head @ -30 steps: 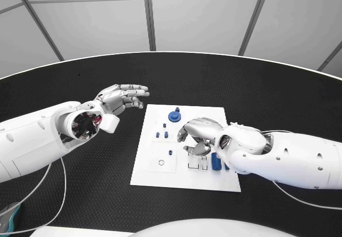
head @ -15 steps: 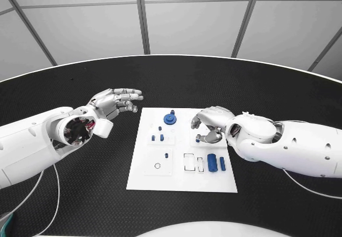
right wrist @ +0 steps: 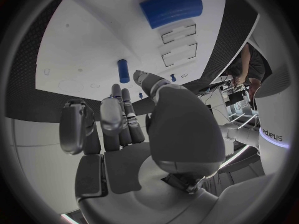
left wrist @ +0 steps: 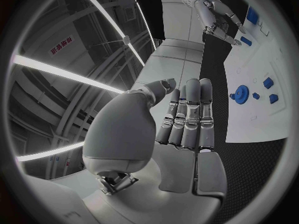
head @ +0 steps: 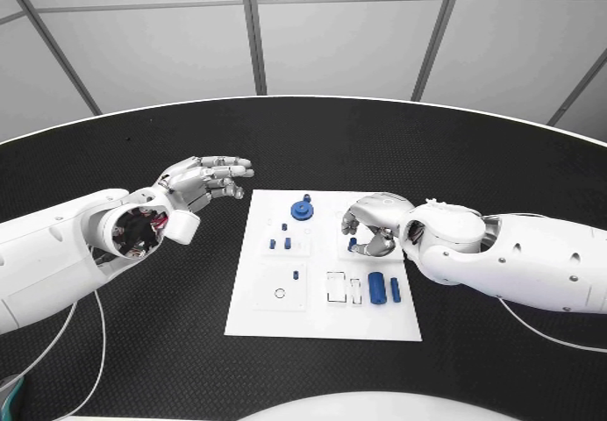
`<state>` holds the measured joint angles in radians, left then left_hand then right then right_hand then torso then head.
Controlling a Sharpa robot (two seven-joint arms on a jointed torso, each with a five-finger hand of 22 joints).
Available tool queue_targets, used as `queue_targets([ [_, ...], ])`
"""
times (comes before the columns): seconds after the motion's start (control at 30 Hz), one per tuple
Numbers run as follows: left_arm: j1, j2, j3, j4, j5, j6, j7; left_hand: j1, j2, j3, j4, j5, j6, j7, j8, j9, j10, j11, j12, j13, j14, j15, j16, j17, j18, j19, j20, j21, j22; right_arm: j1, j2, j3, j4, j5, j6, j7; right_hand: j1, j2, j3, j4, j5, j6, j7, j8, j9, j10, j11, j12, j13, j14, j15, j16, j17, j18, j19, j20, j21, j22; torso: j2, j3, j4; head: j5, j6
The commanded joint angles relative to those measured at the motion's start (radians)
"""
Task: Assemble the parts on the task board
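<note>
The white task board (head: 323,320) lies in the middle of the table. On it are a blue gear (head: 303,210), three small blue pieces (head: 287,243) below the gear, a small peg (head: 295,274), and a large blue cylinder (head: 377,288) with a thinner one (head: 395,290) beside the slots. My right hand (head: 367,228) hovers over the board's far right part, fingers loosely bent, holding nothing. The right wrist view shows the large cylinder (right wrist: 171,7) and a smaller blue piece (right wrist: 123,70) beyond its fingers. My left hand (head: 203,182) is off the board to its left, fingers straight and empty.
The black table (head: 152,351) runs round the board, with its curved rim at the far side. A thin cable (head: 95,351) hangs under my left arm. In the left wrist view the gear (left wrist: 241,91) and my right hand (left wrist: 218,15) lie beyond the fingers.
My right hand has moved from over the slots near the cylinders to the board's far right part. The left hand has kept its place.
</note>
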<state>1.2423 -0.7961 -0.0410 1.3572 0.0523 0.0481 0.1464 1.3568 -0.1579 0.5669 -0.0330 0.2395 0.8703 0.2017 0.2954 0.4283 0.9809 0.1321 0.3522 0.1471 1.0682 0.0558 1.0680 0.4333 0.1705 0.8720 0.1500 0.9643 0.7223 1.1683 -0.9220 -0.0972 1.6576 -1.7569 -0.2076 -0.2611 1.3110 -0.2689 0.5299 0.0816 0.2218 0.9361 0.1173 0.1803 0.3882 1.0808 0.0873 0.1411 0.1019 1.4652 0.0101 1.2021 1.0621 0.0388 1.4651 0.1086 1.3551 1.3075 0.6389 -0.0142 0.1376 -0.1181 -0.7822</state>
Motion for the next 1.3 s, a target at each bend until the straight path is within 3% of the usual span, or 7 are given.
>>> queue_targets([
  [0.03, 0.0, -0.001, 0.0, 0.001, 0.0, 0.0, 0.0, 0.006, -0.001, -0.001, -0.002, -0.001, 0.002, 0.006, 0.004, -0.001, 0.006, 0.004, -0.001, -0.002, -0.004, 0.001, -0.005, -0.001, 0.014, -0.005, 0.0, 0.0, 0.002, -0.001, 0.001, 0.0, -0.006, 0.0, 0.006, -0.002, 0.012, 0.004, 0.0, 0.0, -0.005, 0.009, 0.001, 0.001, 0.0, 0.009, 0.001, 0.006, 0.001, 0.013, -0.006, 0.004, -0.001, 0.014, 0.006, -0.006, 0.0, 0.122, -0.001, 0.0004, 0.0006, -0.001, -0.001],
  [0.4, 0.0, -0.002, 0.0, 0.001, 0.0, -0.002, 0.0, 0.007, -0.001, -0.002, -0.003, -0.001, 0.002, 0.006, 0.004, -0.002, 0.006, 0.004, -0.001, -0.002, -0.004, 0.001, -0.005, -0.002, 0.014, -0.006, -0.001, 0.001, 0.002, -0.011, 0.01, -0.003, -0.017, 0.0, 0.028, -0.003, 0.032, 0.019, 0.036, 0.007, 0.001, 0.051, 0.011, 0.02, 0.005, 0.05, -0.01, 0.028, 0.002, 0.018, -0.015, 0.022, 0.011, 0.006, 0.023, -0.013, 0.031, 0.144, 0.0, 0.0021, -0.0013, 0.0, -0.004],
  [0.8, 0.0, -0.002, 0.0, 0.001, 0.0, -0.002, -0.001, 0.007, -0.001, -0.002, -0.003, -0.001, 0.002, 0.006, 0.004, -0.002, 0.006, 0.004, -0.001, -0.002, -0.004, 0.001, -0.005, -0.002, 0.014, -0.006, -0.001, 0.001, 0.002, -0.014, 0.019, -0.003, -0.022, 0.0, 0.024, 0.003, 0.038, 0.037, 0.061, 0.01, 0.002, 0.091, 0.006, 0.042, 0.016, 0.097, -0.022, 0.036, 0.004, 0.022, -0.025, 0.038, 0.021, -0.002, 0.04, -0.02, 0.067, 0.168, -0.001, 0.0001, -0.0004, -0.001, -0.009],
  [0.97, 0.0, -0.003, 0.0, 0.002, 0.0, -0.003, -0.001, 0.007, -0.001, -0.002, -0.003, -0.001, 0.002, 0.006, 0.004, -0.002, 0.006, 0.004, -0.001, -0.002, -0.004, 0.001, -0.005, -0.002, 0.014, -0.006, -0.001, 0.001, 0.002, -0.014, 0.024, -0.003, -0.025, 0.0, 0.013, 0.004, 0.06, 0.076, 0.072, -0.004, -0.004, 0.134, -0.006, 0.072, 0.035, 0.144, -0.038, 0.045, 0.013, 0.024, -0.038, 0.048, 0.026, -0.009, 0.052, -0.03, 0.095, 0.188, 0.0, -0.0003, 0.0002, 0.0, -0.01],
  [1.07, 0.0, -0.003, 0.0, 0.002, 0.0, -0.003, -0.001, 0.007, -0.001, -0.002, -0.003, -0.001, 0.002, 0.006, 0.004, -0.002, 0.006, 0.004, -0.001, -0.002, -0.004, 0.001, -0.005, -0.002, 0.014, -0.006, -0.001, 0.001, 0.002, -0.015, 0.025, -0.003, -0.027, 0.0, -0.004, 0.004, 0.08, 0.1, 0.088, -0.022, -0.036, 0.141, -0.008, 0.086, 0.051, 0.169, -0.044, 0.046, 0.02, 0.024, -0.045, 0.051, 0.025, -0.012, 0.058, -0.037, 0.109, 0.197, -0.001, -0.0002, 0.0005, -0.001, -0.011],
  [1.3, 0.0, -0.004, 0.0, 0.002, 0.0, -0.004, -0.002, 0.007, -0.001, -0.002, -0.003, -0.001, 0.002, 0.006, 0.004, -0.002, 0.006, 0.004, -0.001, -0.002, -0.004, 0.001, -0.005, -0.002, 0.014, -0.006, -0.001, 0.001, 0.002, -0.015, 0.019, -0.003, -0.017, 0.0, -0.032, -0.001, 0.095, 0.105, 0.115, -0.045, -0.029, 0.142, -0.007, 0.094, 0.065, 0.19, -0.047, 0.043, 0.031, 0.026, -0.047, 0.06, 0.032, -0.015, 0.062, -0.041, 0.119, 0.204, -0.002, 0.0002, -0.0007, 0.001, -0.014],
])
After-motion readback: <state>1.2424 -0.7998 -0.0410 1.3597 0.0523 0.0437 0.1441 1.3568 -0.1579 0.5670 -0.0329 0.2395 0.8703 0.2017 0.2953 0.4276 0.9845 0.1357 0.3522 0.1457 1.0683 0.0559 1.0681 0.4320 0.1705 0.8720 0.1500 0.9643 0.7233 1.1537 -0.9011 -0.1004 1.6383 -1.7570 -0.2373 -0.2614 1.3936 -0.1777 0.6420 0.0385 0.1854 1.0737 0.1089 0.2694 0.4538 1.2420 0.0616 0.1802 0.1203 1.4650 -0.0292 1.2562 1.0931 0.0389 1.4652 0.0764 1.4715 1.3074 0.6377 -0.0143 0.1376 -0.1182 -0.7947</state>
